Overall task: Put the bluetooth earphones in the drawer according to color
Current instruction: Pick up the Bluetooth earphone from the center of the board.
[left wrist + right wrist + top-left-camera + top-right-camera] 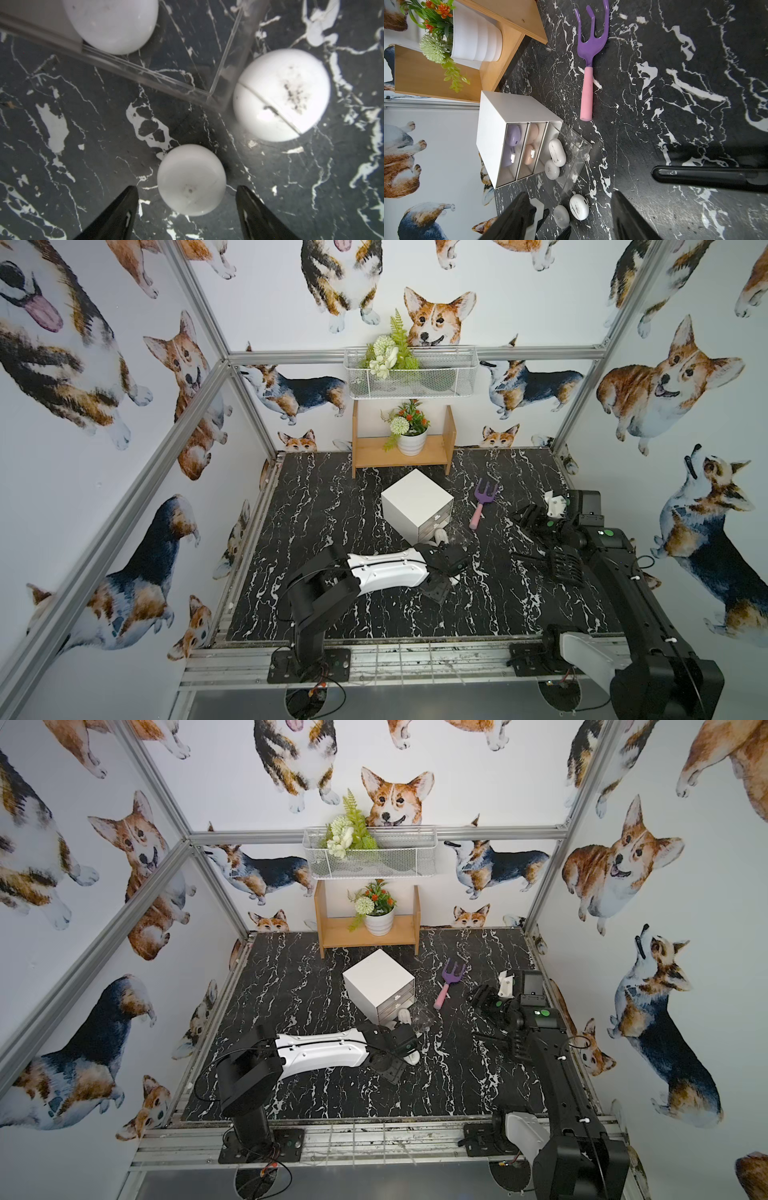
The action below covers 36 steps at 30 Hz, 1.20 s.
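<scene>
White earphone case lay on the bench between the parted fingers of the left tool, not yet gripped, just outside the pulled-out clear bottom drawer, which held another white case; an off-centre closure could squirt the smooth domed shell out toward the second loose case just beside the drawer corner. A low lift risked striking the clear wall and shoving the cabinet; the right tool, likewise apart and empty, waited near the garden fork.

You have a purple-and-pink toy fork lying flat on the black marbled worktop, tines toward the back. There a wooden shelf holds a white potted plant. Above hangs a wire basket with greenery.
</scene>
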Each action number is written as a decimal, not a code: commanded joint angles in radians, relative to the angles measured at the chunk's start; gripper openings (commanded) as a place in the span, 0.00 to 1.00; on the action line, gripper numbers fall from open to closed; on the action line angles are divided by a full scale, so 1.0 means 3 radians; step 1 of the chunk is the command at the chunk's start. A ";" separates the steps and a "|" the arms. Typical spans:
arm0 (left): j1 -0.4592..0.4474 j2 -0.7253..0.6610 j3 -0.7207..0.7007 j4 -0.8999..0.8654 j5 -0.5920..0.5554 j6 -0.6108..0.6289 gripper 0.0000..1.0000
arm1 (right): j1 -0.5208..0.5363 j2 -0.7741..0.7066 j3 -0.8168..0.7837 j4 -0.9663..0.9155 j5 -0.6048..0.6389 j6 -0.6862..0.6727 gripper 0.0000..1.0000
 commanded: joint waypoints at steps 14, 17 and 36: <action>0.0122 0.0099 -0.0060 0.0158 0.0094 0.0121 0.68 | -0.0001 0.0007 0.0026 0.0014 0.0026 -0.0029 0.67; 0.0126 0.0120 -0.0073 0.0178 0.0129 0.0117 0.66 | -0.0002 0.0004 0.0020 0.0021 0.0021 -0.0021 0.67; 0.0020 -0.0416 0.0237 -0.0730 -0.0468 -0.0001 0.47 | -0.0002 -0.0034 0.0000 0.0036 -0.0009 -0.0017 0.67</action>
